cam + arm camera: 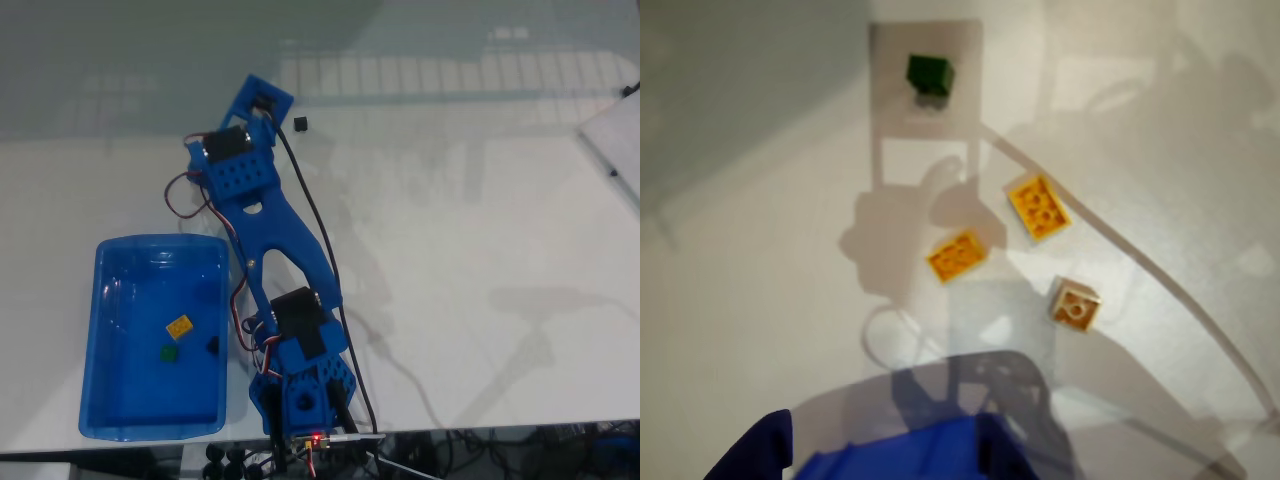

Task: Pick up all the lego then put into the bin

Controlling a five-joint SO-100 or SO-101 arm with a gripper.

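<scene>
Presently catalogued, lego point(957, 256): hard, very light moulded bricks, judged rigid and a little slick on their smooth side walls; best pinched across two opposite flat sides, studs up, squarely, since a skewed grip could flick so small a piece away; count on the white table point(470, 250), wrist view: two yellow-orange bricks, one tan brick point(1075, 304), one dark green brick point(930, 75), the first three close together, the green one apart from them toward the top; count elsewhere, fixed view: one small black brick point(300, 123) just beside the arm's far end; bin point(100, 330), one, translucent blue, at the left of the arm's base, holding three pieces: one yellow-orange point(180, 326), one green, one dark; gripper point(262, 100): its jaws stand part open
</scene>
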